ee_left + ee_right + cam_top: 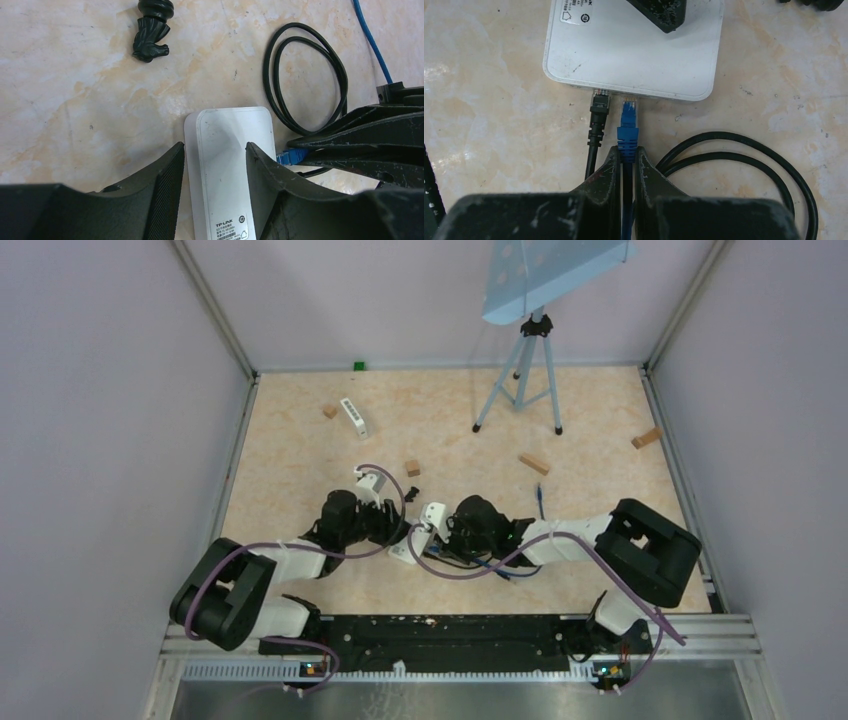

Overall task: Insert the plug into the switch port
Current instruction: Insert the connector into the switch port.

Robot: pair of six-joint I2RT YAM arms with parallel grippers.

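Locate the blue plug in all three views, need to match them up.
Top external: cannot be made out, hidden or too small.
Left wrist: blue plug right of centre, at the right edge of the white switch.
Right wrist: centre of frame, held in the right gripper, tip at the switch's near edge.
Shared landmark: the white switch.

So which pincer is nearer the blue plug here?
Right. The right pincer is clamped on the blue plug; the left pincer sits open over the white switch next to it.
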